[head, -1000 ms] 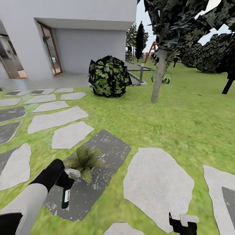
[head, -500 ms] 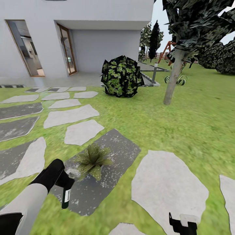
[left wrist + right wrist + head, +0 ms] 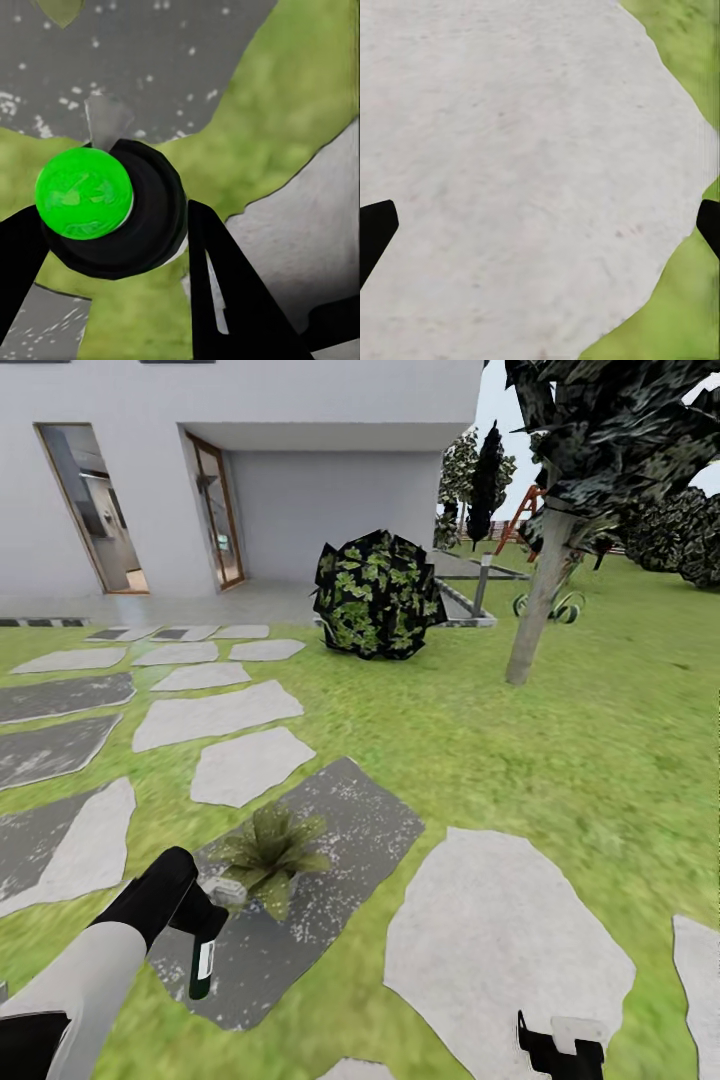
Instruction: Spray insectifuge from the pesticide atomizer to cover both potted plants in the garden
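— What lies ahead of you?
— A green lawn (image 3: 480, 760) crossed by pale and dark grey stepping stones (image 3: 215, 715). Beyond stands a white house wall (image 3: 330, 510) with two wood-framed doorways (image 3: 215, 510).
— And to your right?
— A dark leafy bush (image 3: 378, 595), a tree trunk (image 3: 535, 610), daylight overhead.

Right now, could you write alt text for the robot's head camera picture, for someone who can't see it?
The robot's left tool holds a small dark atomizer upright beside a small potted plant on a dark grey stepping stone. Green lawn with pale stones runs to a white house, a round bush and a tree.
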Motion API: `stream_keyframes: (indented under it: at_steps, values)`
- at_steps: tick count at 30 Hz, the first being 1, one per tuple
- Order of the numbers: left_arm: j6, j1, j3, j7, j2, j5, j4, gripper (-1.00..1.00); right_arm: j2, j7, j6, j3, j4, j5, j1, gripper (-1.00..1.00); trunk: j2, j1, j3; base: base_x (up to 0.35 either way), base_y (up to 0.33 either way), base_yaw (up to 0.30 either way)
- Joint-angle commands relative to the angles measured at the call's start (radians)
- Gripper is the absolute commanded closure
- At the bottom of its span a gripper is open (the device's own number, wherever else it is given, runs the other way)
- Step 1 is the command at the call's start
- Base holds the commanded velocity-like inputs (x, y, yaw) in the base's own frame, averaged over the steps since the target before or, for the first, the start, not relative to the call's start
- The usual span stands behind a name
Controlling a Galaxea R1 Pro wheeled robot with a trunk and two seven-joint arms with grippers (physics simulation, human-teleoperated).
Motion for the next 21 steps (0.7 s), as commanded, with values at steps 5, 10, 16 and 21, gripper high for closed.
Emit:
stream_keyframes:
  at_steps: [5, 10, 16, 21]
  values:
    - [0.004, 0.0, 0.005, -0.009, -0.001, -0.011, -0.003, 1.0, 0.0, -0.006, -0.002, -0.004, 0.001, 0.011, -0.001, -1.0, 0.0, 0.0, -0.001, 0.011, -0.269, 0.0]
    - [0.004, 0.0, 0.005, -0.009, -0.001, -0.011, -0.003, 1.0, 0.0, -0.006, -0.002, -0.004, 0.001, 0.011, -0.001, -1.0, 0.0, 0.0, -0.001, 0.0, -0.27, 0.057]
    - [0.004, 0.0, 0.005, -0.009, -0.002, -0.011, -0.003, 1.0, 0.0, -0.006, -0.002, -0.004, 0.001, 0.011, -0.001, -1.0, 0.0, 0.0, -0.001, 0.048, -0.27, 0.251]
    - [0.004, 0.0, 0.005, -0.009, -0.001, -0.011, -0.003, 1.0, 0.0, -0.006, -0.002, -0.004, 0.001, 0.011, -0.001, -1.0, 0.0, 0.0, -0.001, 0.087, -0.27, 0.275]
